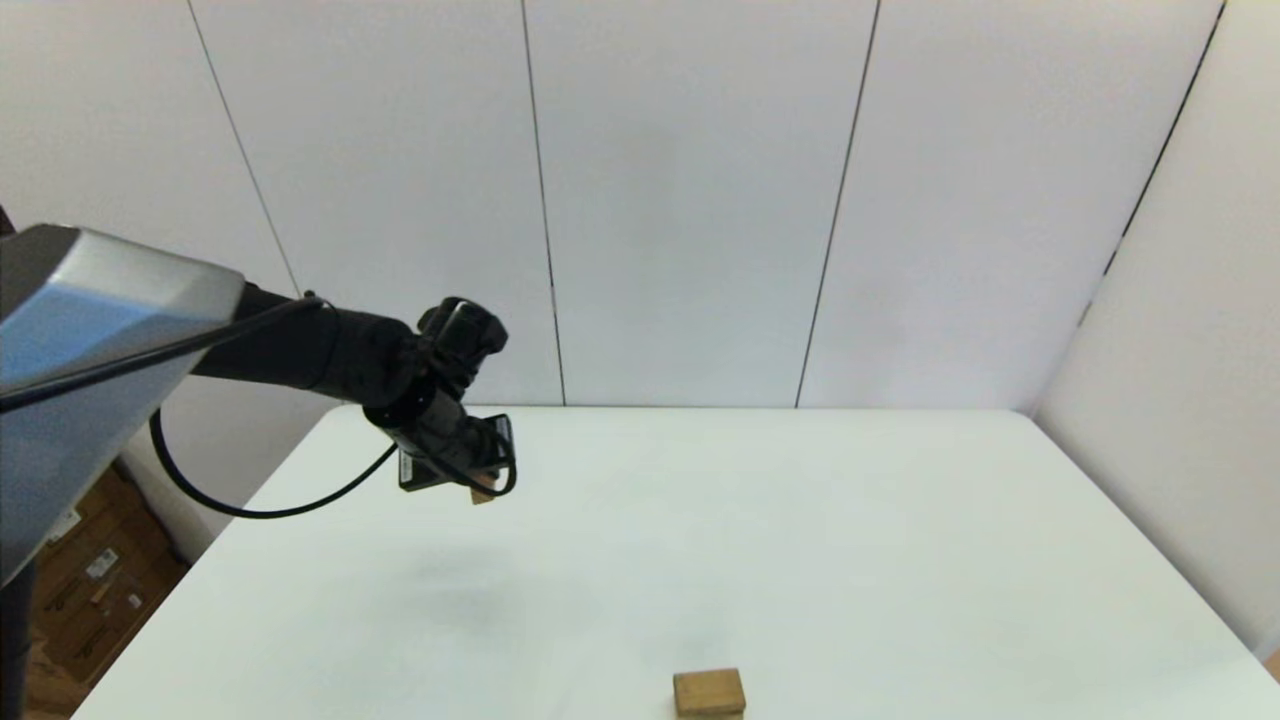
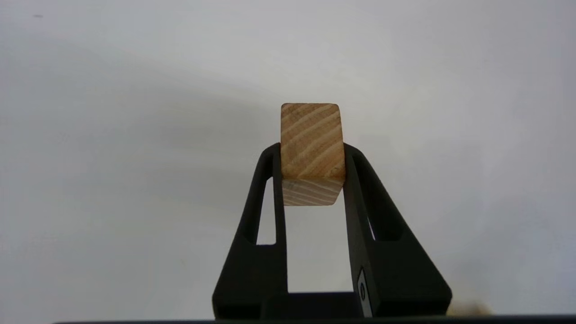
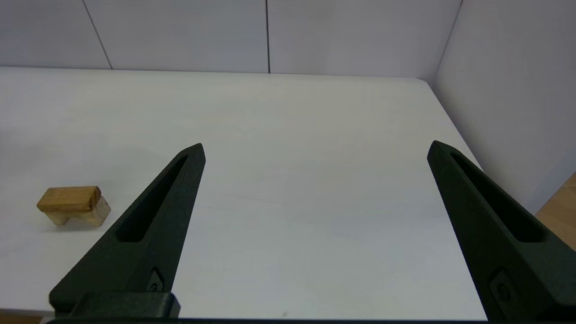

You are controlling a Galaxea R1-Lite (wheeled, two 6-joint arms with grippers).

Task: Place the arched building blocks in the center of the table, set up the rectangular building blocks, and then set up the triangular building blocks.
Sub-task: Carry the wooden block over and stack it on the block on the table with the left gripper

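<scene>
- The left gripper [image 1: 480, 490] hangs in the air above the far left part of the table [image 1: 850, 560], well apart from the stack near the front edge.
- Its two black fingers [image 2: 270, 189] are drawn in narrow and clamp a small wooden wedge [image 2: 312, 150] between their tips; the wedge's face shows slanting striped grain in the left wrist view.
- From the head camera only a small tan corner of the wedge [image 1: 484, 492] peeks out under the gripper, so its tilt there is hard to judge.
- Near the front edge of the table, about mid-width, the darker brown slab [image 1: 709, 690] lies flat on top of the paler arched block [image 3: 96, 212].
- In the right wrist view the slab [image 3: 69, 199] covers the arched block's top, and the hollow under the arch shows as a gap between its two feet on the white surface.
- The right gripper [image 3: 315, 148] hangs well above the near right side of the table, its fingers [image 3: 180, 180] spread wide with nothing between them, the stack off to its left.
</scene>
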